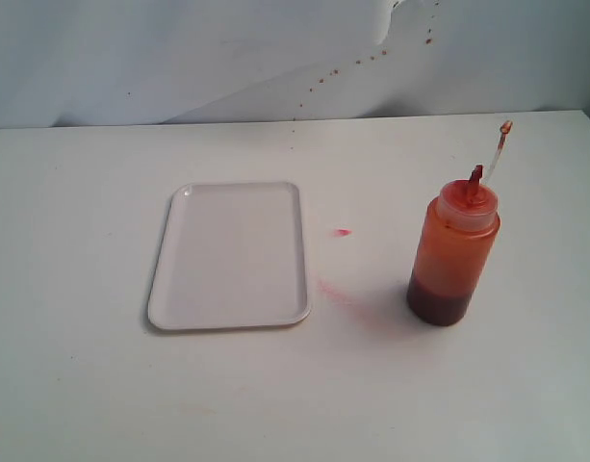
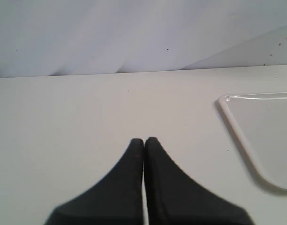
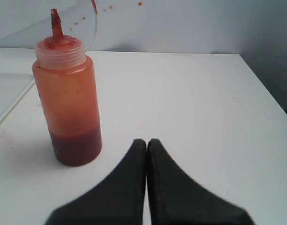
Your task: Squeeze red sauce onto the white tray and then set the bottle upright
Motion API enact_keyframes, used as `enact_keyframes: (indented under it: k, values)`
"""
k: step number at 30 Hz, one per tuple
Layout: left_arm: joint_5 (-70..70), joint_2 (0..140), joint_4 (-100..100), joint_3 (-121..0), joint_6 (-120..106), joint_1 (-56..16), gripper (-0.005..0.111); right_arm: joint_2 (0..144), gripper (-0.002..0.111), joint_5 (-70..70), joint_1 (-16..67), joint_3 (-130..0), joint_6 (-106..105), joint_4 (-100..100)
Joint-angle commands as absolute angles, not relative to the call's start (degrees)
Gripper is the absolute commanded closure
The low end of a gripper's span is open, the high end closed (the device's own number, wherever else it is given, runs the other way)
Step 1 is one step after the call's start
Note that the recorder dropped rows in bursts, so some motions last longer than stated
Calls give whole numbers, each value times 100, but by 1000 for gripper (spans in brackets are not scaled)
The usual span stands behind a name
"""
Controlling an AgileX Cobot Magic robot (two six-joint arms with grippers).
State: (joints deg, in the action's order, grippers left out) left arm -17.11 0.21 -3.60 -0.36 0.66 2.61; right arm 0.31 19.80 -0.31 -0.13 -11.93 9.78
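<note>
Your right gripper (image 3: 146, 140) has its jaws pressed together with nothing between them. It hovers well above the table (image 1: 83, 385), apart from the bottle (image 3: 68, 103), which stands near it and to one side. Your left gripper (image 2: 144, 139) is likewise closed and empty, near one corner of the white tray (image 2: 237, 129) but not touching it.

The bottle stands upright, nozzle up, its cap strap (image 1: 497, 149) off the tip. The red sauce (image 3: 77, 147) lies as a dark layer at the bottom. The tray lies flat, well apart from the bottle, and I see no sauce on it.

Judgement: the squeeze has not begun and you are at the approach step. The next move calls for parting the right jaws wide enough for the bottle body and closing on it above the sauce layer. You then carry it over the tray and tip the nozzle down. With so little sauce, expect a steep tilt.

The exterior view shows neither gripper. It alone shows the whole tray, and a small red blob (image 1: 342, 232) with a faint pink smear on the table between tray and bottle. Only the right wrist view shows the sauce level closely. The left wrist view does not show the bottle.
</note>
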Motion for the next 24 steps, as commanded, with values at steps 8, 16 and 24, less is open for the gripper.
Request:
enact_keyframes:
  k: [8,16,24]
  values:
    - [-1676,0,-376,0,121,271,105,0,108,1979,-72,0,-1178,984]
    - [-1544,0,-376,0,107,271,105,0,108,1979,-72,0,-1178,984]
    - [-503,0,2544,0,118,271,105,0,108,1979,-72,0,-1178,984]
